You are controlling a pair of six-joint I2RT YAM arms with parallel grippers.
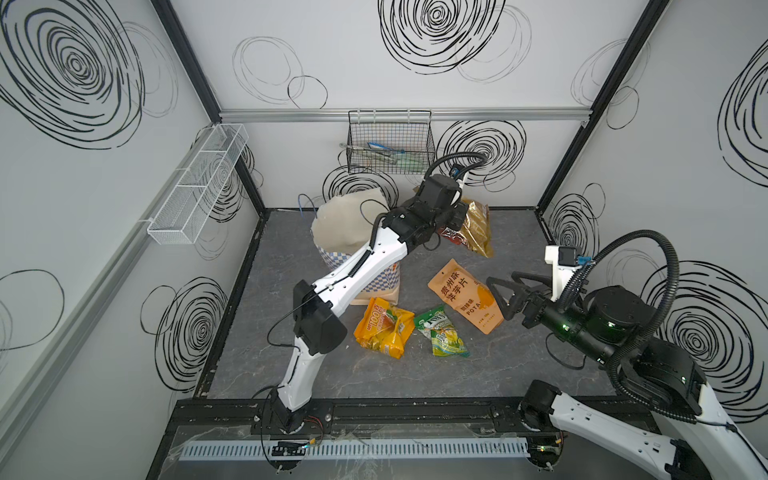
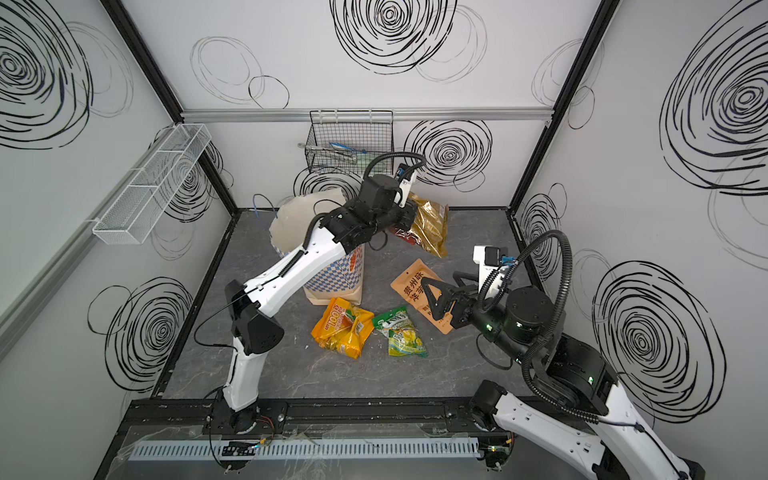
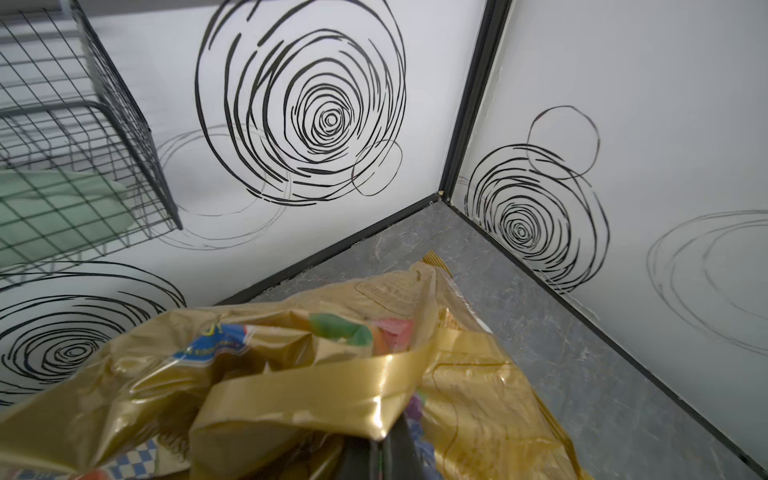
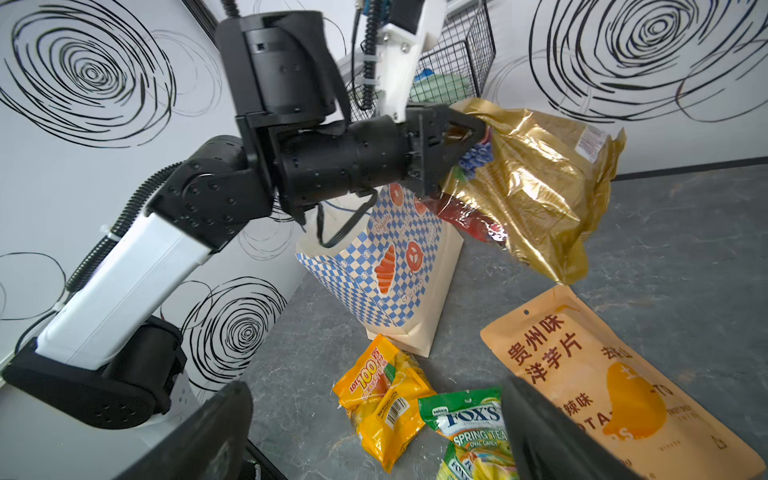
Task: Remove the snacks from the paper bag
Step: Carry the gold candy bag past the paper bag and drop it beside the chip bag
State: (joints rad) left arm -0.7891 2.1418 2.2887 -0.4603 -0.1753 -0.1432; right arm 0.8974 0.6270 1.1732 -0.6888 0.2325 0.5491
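Foil of the gold-brown pack (image 4: 536, 187) is crumpling where the left claw (image 4: 473, 129) is pinching it. The jaws are clamping shut on a fold near the upper edge, and the rest of the pack is dangling below and beyond the fingertips, in the air just beside the paper bag (image 4: 399, 266), level with its mouth and apparently clear of it. Judging by the way it is sagging, the pack is behaving as a light, soft thing with a slick skin. The left wrist view is showing coloured printing on the foil, and loose contents are probably shifting the weight downward. The flat ribbed seal is looking like the safest place to hold, since smooth puffed foil is likely to slide out of a narrow pinch. Three more snacks are lying on the floor at the foot of the bag: a yellow-orange "100" pack (image 1: 384, 326) just beside its base, a green-yellow pack (image 1: 442, 336) next to that, and an orange-tan pouch (image 1: 461, 291) a little further out. The right claw (image 1: 496, 299) is hovering over that pouch's outer edge, well apart from the bag, with jaws spread wide and gripping nothing. Whether anything is remaining inside the bag cannot be told.
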